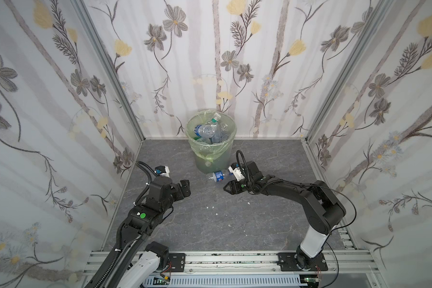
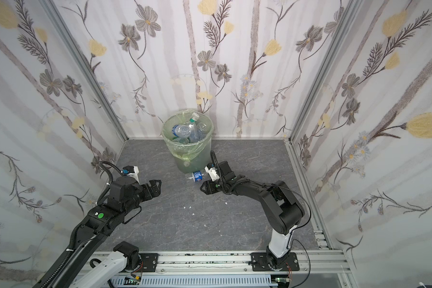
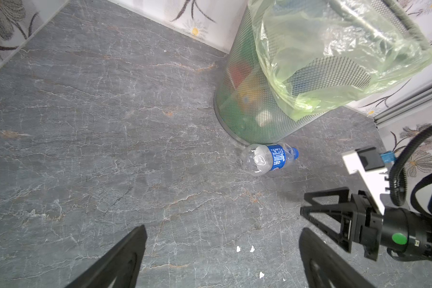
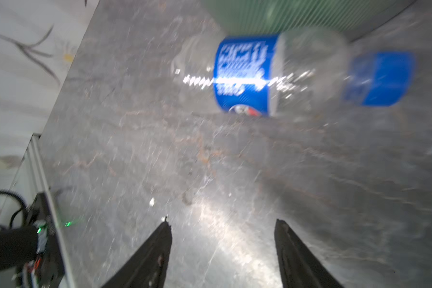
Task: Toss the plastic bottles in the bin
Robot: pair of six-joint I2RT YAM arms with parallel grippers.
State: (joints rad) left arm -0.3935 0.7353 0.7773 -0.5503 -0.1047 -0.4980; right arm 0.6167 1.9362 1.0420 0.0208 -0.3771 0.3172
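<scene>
1. L fingers: spread wide, nothing btwn them, hanging over bare desk, apart from the bottle & to its left. Looks idle.
2. The bin: mid-desk against the back wall, mesh w/ a green bag folded over the rim. Packed w/ bottles nearly to the rim; one white cap pokes above it.
3. The bottle is the only one seen on the desk. It lies on its side at the foot of the bin, near side, touching or as good as; can't tell which. Base points left, blue cap right, toward the R arm.
4. Handling, my read: looks empty, thin clear plastic w/ a dent near the base (L wrist view), so v. light, squashy, slick & round. Prob. rolls or squirts out if pinched hard or off-centre. Best hold is prob. across the blue label, mid-body, where the wrap gives some friction; close gently. Snag: bin wall leaves little room for the far finger, so the neck/cap end, stiffer & clear of the bin's curve, is the fallback.
5. R fingers: partly open, empty, low over the desk just beside the bottle on its near side, not touching. R wrist view is blurred but the gap shows.
6. Drop: pile is high & bottle light, so it may bounce off. Release low over the middle.
</scene>
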